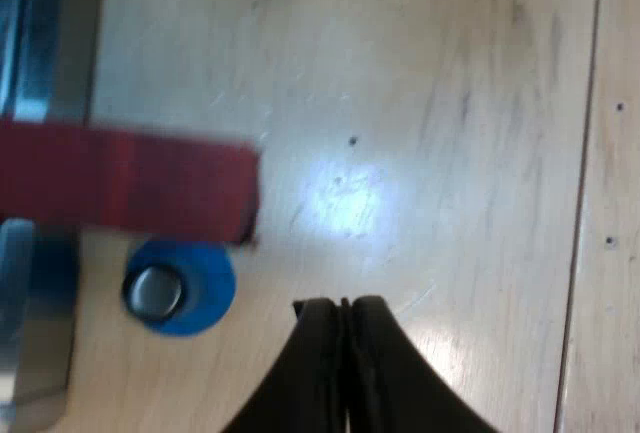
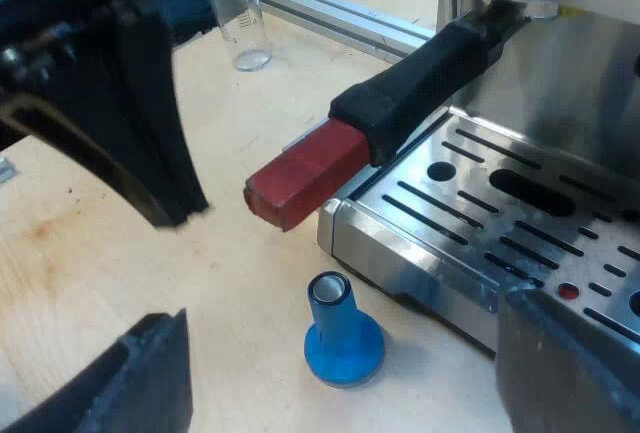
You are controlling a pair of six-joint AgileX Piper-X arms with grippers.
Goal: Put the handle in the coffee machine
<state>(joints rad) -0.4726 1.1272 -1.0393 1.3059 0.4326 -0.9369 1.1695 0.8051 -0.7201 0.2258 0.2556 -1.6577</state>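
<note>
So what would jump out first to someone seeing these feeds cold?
The handle's red end, jutting out from the espresso machine over its drip tray. Then the blue tamper, upright on the wooden table by the tray's corner, with the left gripper shut and empty close by.

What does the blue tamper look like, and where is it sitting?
The blue tamper looks like plastic, with a wide round base, a narrower stem and a silvery top. It stands upright on the wooden table, close to the corner of the espresso machine's drip tray. The red end of the holder's handle is higher up nearby. Only the table touches it.
</note>
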